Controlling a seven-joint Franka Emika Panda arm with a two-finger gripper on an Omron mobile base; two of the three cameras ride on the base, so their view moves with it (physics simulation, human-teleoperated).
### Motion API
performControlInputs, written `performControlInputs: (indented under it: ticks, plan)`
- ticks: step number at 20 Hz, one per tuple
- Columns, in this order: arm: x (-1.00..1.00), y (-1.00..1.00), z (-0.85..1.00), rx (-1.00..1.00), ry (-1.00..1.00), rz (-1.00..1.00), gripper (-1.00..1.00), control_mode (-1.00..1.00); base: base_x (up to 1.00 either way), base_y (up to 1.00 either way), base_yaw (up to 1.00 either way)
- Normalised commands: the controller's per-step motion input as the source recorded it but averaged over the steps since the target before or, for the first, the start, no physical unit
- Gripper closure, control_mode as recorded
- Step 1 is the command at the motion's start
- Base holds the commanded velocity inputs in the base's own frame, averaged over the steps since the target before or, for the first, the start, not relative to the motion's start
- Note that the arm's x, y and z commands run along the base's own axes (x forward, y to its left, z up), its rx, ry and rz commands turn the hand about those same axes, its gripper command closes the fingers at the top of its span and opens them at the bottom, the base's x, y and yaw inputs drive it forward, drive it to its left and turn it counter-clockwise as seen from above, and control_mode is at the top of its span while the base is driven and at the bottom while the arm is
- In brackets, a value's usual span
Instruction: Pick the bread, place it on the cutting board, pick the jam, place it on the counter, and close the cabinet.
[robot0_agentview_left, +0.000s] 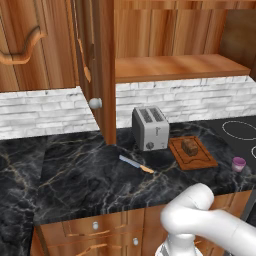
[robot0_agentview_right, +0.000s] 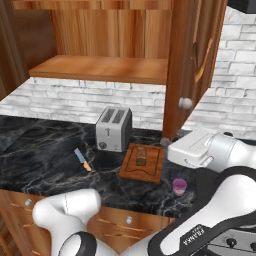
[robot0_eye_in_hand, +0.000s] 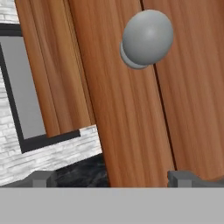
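Gripper (robot0_eye_in_hand: 112, 178) jaws wide, empty; cabinet (robot0_eye_in_hand: 131, 122) door edge (knob (robot0_eye_in_hand: 147, 38) above) between fingertips.

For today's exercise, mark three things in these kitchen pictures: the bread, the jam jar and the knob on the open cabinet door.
bread (robot0_agentview_left: 189, 146): left base view, on its brown top.
jam (robot0_agentview_right: 179, 186): right base view, on its purple lid.
cabinet knob (robot0_eye_in_hand: 147, 37): hand view, on the round grey face.
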Motion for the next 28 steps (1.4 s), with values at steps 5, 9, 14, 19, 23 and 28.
performControlInputs:
  ticks: [5, 9, 14, 19, 23, 28]
  plan:
    - [0.00, 0.21, 0.00, 0.03, 0.00, 0.00, -1.00, -1.00, 0.00, 0.00, 0.00]
    - [0.00, 0.20, 0.01, 0.02, 0.00, 0.00, -1.00, -1.00, 0.00, 0.00, 0.00]
    - [0.00, 0.19, 0.04, 0.00, -0.02, 0.00, -1.00, -1.00, 0.00, 0.00, 0.00]
    - [0.00, 0.12, 0.00, 0.00, -0.07, 0.00, -1.00, -1.00, 0.00, 0.00, 0.00]
    - [0.00, 0.00, 0.01, 0.00, -0.12, 0.00, -1.00, -1.00, 0.00, 0.00, 0.00]
    - [0.00, 0.00, 0.06, 0.00, -0.15, 0.00, -1.00, -1.00, 0.00, 0.00, 0.00]
